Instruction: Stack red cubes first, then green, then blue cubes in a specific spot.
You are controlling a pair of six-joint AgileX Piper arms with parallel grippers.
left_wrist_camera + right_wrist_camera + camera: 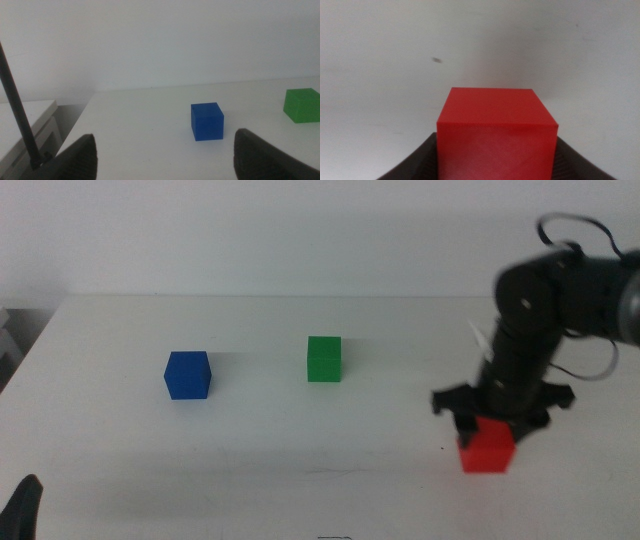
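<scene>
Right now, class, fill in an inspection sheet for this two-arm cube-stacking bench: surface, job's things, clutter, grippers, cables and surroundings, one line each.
Surface: white table, plain, no marked spot.
Job's things: blue cube, green cube and red cube, spread apart in the middle view, none stacked.
Clutter: nothing seen.
Grippers: right gripper is at the red cube, a dark jaw close on either side in its wrist view; the cube is off the table. Left gripper waits at the table's near left edge, jaws wide apart, facing the blue cube.
Cables: dark cable looping over the right arm.
Surroundings: plain white wall.
</scene>
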